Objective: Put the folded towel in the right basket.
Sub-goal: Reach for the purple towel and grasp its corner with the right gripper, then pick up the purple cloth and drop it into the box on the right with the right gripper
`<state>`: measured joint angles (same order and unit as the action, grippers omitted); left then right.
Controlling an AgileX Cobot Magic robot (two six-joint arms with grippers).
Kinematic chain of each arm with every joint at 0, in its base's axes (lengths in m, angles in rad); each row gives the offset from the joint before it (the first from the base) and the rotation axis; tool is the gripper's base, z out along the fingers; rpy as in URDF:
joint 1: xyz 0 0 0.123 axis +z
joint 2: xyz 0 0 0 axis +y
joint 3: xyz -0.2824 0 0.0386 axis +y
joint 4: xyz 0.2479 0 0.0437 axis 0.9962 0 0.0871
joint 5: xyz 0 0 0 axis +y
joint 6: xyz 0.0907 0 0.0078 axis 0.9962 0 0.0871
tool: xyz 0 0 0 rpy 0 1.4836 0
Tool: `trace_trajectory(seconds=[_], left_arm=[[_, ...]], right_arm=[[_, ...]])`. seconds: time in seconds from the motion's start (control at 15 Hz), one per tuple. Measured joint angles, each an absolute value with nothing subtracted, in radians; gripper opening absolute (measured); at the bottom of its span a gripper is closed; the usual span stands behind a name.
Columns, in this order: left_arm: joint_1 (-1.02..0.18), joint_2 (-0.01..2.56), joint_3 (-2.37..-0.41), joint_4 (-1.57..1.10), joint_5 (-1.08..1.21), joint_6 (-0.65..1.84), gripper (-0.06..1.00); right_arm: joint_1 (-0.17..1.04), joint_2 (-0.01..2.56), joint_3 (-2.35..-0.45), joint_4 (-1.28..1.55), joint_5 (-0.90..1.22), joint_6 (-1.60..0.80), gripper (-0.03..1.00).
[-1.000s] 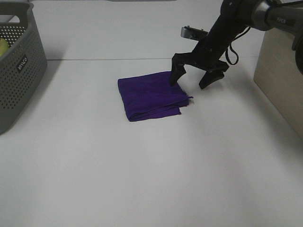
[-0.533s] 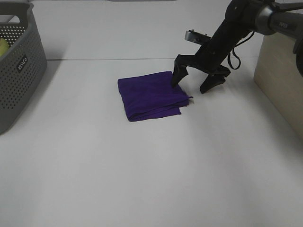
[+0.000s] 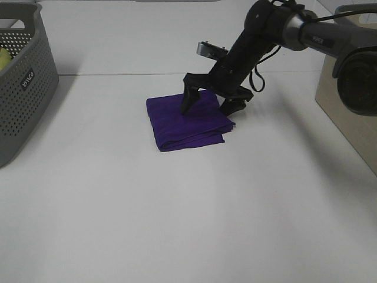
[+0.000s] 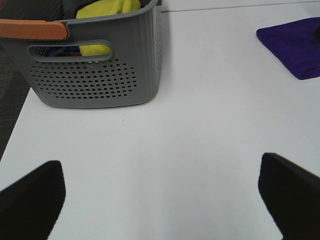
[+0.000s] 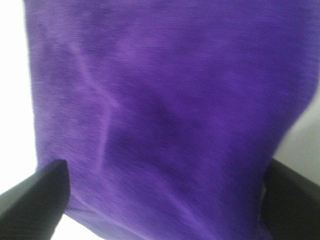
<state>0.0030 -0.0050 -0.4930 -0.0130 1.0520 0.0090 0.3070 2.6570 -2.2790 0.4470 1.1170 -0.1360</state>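
A folded purple towel (image 3: 177,124) lies flat on the white table near the middle. My right gripper (image 3: 210,106) is open and sits low over the towel's far right part, one finger over the cloth and the other at its right edge. In the right wrist view the towel (image 5: 165,110) fills the frame between the two black fingertips (image 5: 35,200). The towel also shows in the left wrist view (image 4: 295,47). My left gripper (image 4: 160,200) is open and empty over bare table. A beige box-like container (image 3: 347,94) stands at the right edge.
A grey perforated basket (image 3: 23,88) stands at the left edge; in the left wrist view the grey basket (image 4: 100,70) holds yellow cloth and has an orange handle. The table's far edge runs behind the towel.
My right gripper has moved left from beside the towel's right edge to over the towel, still open. The towel has not moved.
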Motion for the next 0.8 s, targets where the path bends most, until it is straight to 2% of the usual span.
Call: trace_trajectory(seconds=[0.07, 0.13, 0.27, 0.33, 0.4, 0.6, 0.8], left_arm=[[0.003, -0.005, -0.493, -0.013, 1.052, 0.009, 0.99], [0.003, -0.005, -0.493, -0.013, 1.052, 0.009, 0.99], [0.003, -0.005, -0.493, -0.013, 1.052, 0.009, 0.99], [0.003, -0.005, -0.493, -0.013, 1.052, 0.009, 0.99], [0.003, -0.005, -0.493, -0.013, 1.052, 0.009, 0.99], [0.003, -0.005, -0.493, -0.013, 1.052, 0.009, 0.99], [0.003, -0.005, -0.493, -0.012, 1.052, 0.009, 0.99]], right_arm=[[0.343, 2.663, -2.279, 0.448, 1.090, -0.126, 0.78], [0.379, 2.665, -2.279, 0.448, 1.052, -0.119, 0.65], [0.455, 2.682, -2.279, 0.441, 0.959, -0.117, 0.24], [0.487, 2.687, -2.278, 0.439, 0.932, -0.116, 0.07], [0.515, 2.688, -2.277, 0.434, 0.912, -0.112, 0.02], [0.542, 2.689, -2.287, 0.433, 0.907, -0.112, 0.02], [0.543, 2.718, -2.403, 0.391, 1.045, -0.112, 0.02]])
